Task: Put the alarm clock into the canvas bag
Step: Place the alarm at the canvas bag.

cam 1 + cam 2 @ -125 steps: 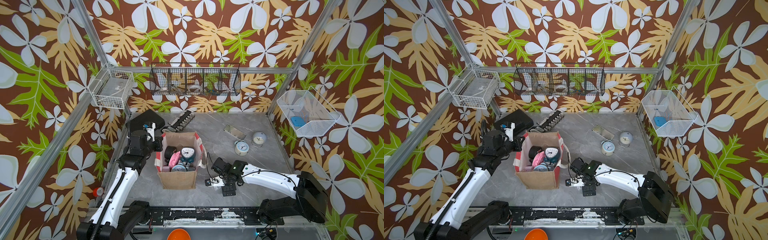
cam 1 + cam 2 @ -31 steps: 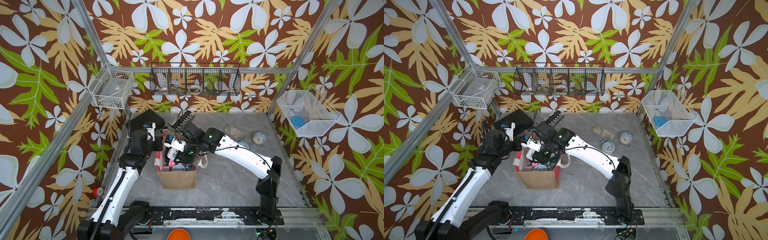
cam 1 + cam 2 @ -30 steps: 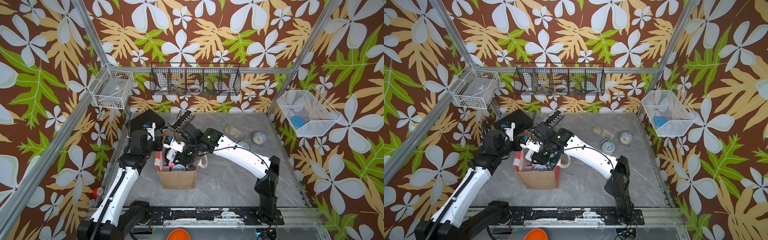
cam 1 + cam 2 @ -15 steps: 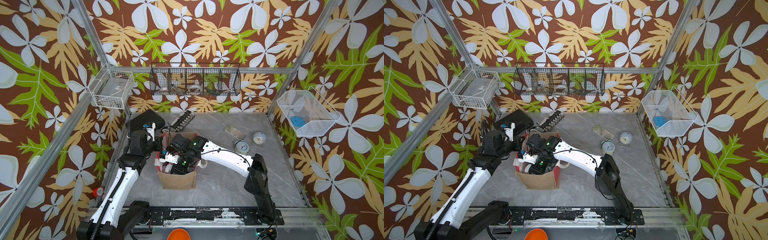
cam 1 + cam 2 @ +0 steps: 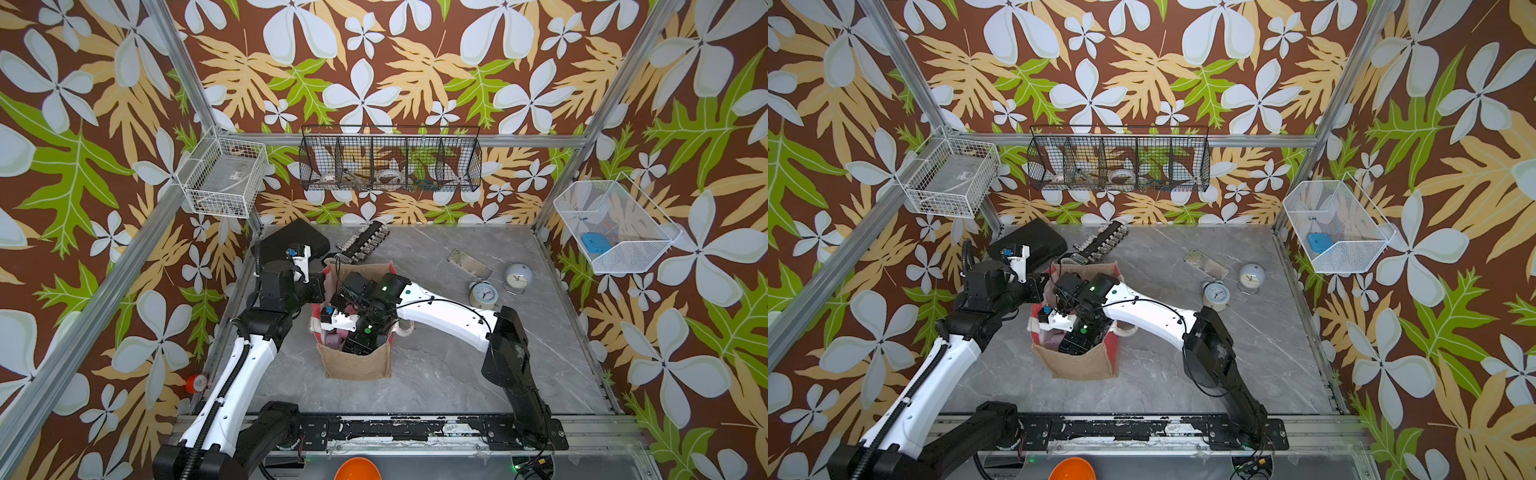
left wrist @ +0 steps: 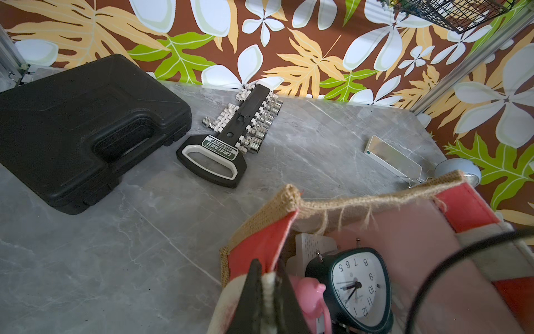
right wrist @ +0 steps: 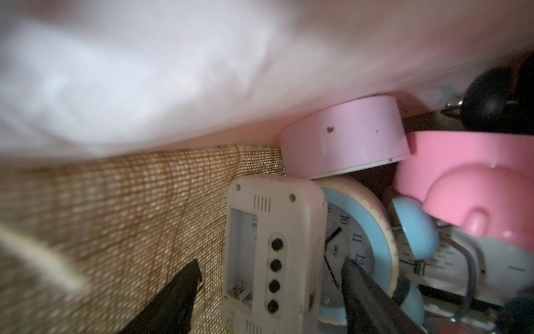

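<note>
Right gripper: plunged into the canvas bag, black fingers spread wide either side of a white alarm clock. A gap shows on each flank and nothing is clamped.
Alarm clock: the white alarm clock lies inside the bag, back side toward the wrist camera. Its battery bay is uncovered, with four dark buttons in a row. It rests against the burlap wall and overlaps a blue-rimmed clock.
Left gripper: pinched tight on the bag's rim beside a red side panel, with pale strap cloth caught between the fingers.
Bag: the canvas bag stands upright on the grey marbled table, mouth open, toward the left arm's side. In both top views the right arm reaches down into it.
Bag contents: a pale pink round clock, a brighter pink clock and a dark green clock with a white dial are crowded together with the rest.
Table, right side: a pale blue twin-bell clock and a round clock on a wire stand sit near each other, well apart from the bag. A shiny rectangular block lies near them.
Table, far left corner: a black plastic case lies shut, with a socket rail just beside it.
</note>
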`<state>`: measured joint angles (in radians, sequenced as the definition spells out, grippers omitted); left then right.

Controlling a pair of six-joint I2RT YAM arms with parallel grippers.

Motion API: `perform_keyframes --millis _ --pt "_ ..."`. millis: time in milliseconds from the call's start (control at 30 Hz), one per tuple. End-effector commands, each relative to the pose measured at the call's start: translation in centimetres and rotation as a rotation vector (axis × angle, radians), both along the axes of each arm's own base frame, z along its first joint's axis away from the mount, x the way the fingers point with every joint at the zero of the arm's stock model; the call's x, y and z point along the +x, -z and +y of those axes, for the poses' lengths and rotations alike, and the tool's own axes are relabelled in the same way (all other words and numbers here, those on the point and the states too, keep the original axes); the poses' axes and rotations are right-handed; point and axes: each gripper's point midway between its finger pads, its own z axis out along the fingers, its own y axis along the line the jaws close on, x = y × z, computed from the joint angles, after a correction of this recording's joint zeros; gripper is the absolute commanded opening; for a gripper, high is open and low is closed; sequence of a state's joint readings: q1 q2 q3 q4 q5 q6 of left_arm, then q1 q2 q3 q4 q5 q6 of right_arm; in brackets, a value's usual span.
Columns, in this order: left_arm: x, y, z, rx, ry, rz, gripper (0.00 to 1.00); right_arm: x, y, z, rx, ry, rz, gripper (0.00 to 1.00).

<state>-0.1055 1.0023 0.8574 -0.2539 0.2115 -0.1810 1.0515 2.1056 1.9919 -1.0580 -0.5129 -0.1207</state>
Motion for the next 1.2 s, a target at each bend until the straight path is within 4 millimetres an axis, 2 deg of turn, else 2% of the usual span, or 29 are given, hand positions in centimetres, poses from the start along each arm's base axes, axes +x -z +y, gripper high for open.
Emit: perform_keyframes --millis 0,167,467,700,800,933,1067,1167 --pt "0.7 -2.0 -0.1 -0.012 0.002 -0.084 0.0 -0.1 -1.0 -0.2 0.01 -0.003 -0.018 0.8" --pt "0.7 -1.9 -0.1 -0.012 -0.001 -0.082 0.0 0.9 -2.7 -0.5 0.032 0.024 -0.096 0.83" --pt "0.8 -1.9 -0.1 -0.011 0.0 -0.081 0.0 3.2 -7.4 -1.0 0.116 0.117 -0.223 0.84" --pt "0.8 -1.8 0.0 -0.011 -0.002 -0.08 0.0 6.9 -11.0 -3.4 0.16 0.272 -0.317 0.83" --pt "0.8 -1.8 -0.1 -0.011 -0.001 -0.079 0.0 9.1 -12.6 -5.4 0.181 0.369 -0.351 0.82" --pt "0.8 -1.8 -0.1 -0.012 -0.001 -0.079 0.0 13.0 -14.4 -9.6 0.198 0.553 -0.401 0.81" --pt "0.8 -1.8 -0.1 -0.012 -0.001 -0.078 0.0 16.4 -14.9 -14.7 0.192 0.725 -0.421 0.8" --pt "0.8 -1.7 -0.1 -0.012 -0.001 -0.077 0.0 18.6 -14.5 -18.7 0.177 0.849 -0.424 0.78"
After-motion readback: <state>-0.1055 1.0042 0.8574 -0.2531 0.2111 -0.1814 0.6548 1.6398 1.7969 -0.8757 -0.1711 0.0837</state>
